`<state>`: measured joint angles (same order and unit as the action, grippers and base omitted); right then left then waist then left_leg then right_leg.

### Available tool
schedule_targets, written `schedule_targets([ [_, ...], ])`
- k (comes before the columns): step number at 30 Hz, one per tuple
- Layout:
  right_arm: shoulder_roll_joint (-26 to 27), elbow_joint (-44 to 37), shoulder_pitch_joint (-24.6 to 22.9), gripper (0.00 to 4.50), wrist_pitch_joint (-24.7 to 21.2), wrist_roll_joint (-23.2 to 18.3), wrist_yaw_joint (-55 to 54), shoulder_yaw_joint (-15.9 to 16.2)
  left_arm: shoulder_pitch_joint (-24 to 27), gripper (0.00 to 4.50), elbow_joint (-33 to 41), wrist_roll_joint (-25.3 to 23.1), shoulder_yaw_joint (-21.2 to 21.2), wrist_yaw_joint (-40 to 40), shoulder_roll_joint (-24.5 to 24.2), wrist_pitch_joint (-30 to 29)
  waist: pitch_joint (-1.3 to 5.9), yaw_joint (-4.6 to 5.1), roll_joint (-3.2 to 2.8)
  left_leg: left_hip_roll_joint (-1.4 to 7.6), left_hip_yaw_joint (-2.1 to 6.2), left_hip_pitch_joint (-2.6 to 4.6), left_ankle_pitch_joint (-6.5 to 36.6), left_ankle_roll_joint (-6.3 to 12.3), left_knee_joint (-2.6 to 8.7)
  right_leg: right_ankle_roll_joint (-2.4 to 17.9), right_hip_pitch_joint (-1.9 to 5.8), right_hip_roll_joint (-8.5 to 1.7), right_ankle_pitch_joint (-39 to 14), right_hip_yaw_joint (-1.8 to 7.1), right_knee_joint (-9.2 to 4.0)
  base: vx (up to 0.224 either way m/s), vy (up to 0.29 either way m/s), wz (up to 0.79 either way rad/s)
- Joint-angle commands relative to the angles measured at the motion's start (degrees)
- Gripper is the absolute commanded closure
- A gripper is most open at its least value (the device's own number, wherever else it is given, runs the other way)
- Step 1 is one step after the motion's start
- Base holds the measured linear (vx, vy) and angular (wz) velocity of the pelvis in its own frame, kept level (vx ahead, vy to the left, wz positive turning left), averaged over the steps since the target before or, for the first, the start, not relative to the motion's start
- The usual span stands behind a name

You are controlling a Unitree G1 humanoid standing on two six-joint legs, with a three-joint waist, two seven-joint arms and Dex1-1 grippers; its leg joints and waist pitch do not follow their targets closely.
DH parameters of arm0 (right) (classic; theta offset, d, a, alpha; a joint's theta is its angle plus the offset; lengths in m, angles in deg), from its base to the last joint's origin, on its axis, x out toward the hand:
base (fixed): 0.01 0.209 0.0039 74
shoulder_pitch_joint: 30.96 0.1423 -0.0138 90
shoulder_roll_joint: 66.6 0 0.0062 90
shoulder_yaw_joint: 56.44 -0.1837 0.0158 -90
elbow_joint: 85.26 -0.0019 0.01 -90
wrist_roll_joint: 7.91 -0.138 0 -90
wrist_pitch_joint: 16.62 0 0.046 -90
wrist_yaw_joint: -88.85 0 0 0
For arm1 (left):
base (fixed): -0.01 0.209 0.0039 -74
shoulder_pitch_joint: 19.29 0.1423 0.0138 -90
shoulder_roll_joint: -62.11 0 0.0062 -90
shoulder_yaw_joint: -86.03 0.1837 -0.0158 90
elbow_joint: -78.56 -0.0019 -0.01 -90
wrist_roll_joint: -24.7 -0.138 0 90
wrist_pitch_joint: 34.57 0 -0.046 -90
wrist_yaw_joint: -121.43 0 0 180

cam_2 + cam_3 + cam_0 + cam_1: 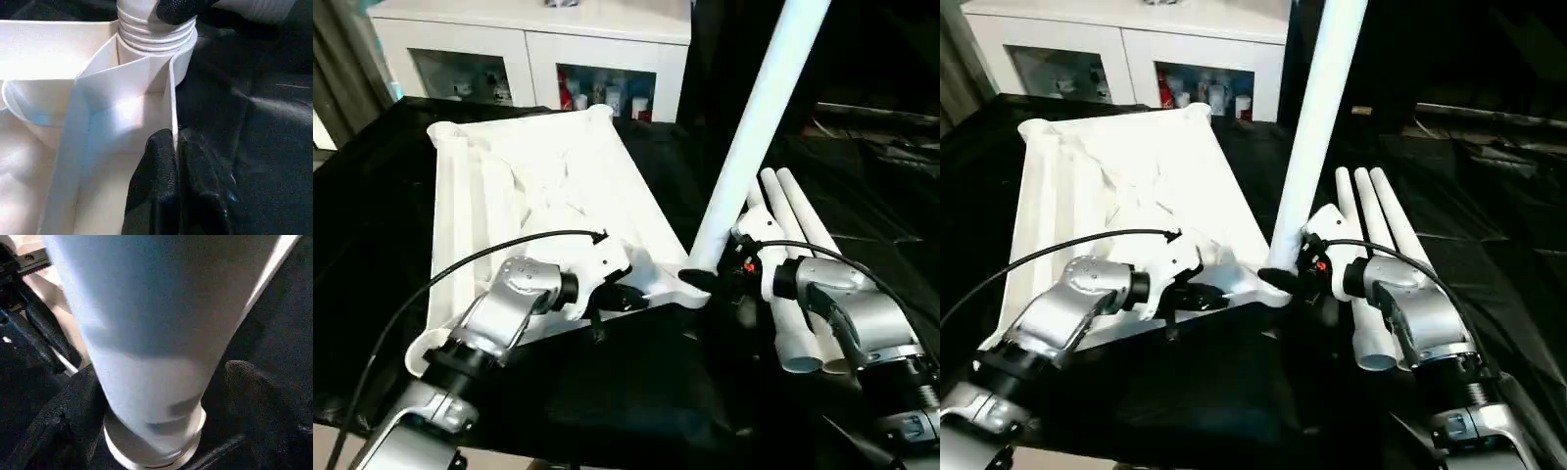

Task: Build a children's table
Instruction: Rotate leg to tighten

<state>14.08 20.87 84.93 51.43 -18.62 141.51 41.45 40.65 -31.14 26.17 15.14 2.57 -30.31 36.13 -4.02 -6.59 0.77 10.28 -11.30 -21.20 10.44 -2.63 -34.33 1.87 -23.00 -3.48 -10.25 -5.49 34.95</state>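
Lying underside up on the black-covered surface point(372, 225), the tabletop point(538, 186) carries one leg point(754, 127) standing tilted in its near corner socket point(161, 63). Left gripper point(168, 161) pinches the tabletop's edge wall beside that socket. Right gripper point(161, 406) brackets the leg's base, fingers spread. Three legs point(793, 255) lie alongside.
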Motion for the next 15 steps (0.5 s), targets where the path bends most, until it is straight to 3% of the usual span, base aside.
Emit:
schedule_targets([
  [1, -1.01, -0.83, -0.40, 0.94, -0.88, 0.57, 0.82, 0.85, -0.77, 4.50, 4.07, 3.03, -0.35, 2.03, 0.34, 0.49, 4.10, 0.13, 0.41, 3.59, 1.86, 0.86, 9.33, 2.92, 3.79, 8.79, 2.99, -5.91, -16.93, 3.81, -4.94, 0.000, 0.000, 0.00],
  [15, -1.24, -1.17, -1.32, 2.10, -1.29, 0.66, 1.55, 1.46, -0.85, 4.50, 3.62, 2.50, -0.73, 1.42, 0.34, 0.59, 4.07, 0.10, 0.39, 3.50, 1.86, 0.94, 9.82, 2.75, 3.78, 8.34, 2.95, -5.93, -18.00, 3.78, -5.16, 0.000, 0.000, 0.00],
])
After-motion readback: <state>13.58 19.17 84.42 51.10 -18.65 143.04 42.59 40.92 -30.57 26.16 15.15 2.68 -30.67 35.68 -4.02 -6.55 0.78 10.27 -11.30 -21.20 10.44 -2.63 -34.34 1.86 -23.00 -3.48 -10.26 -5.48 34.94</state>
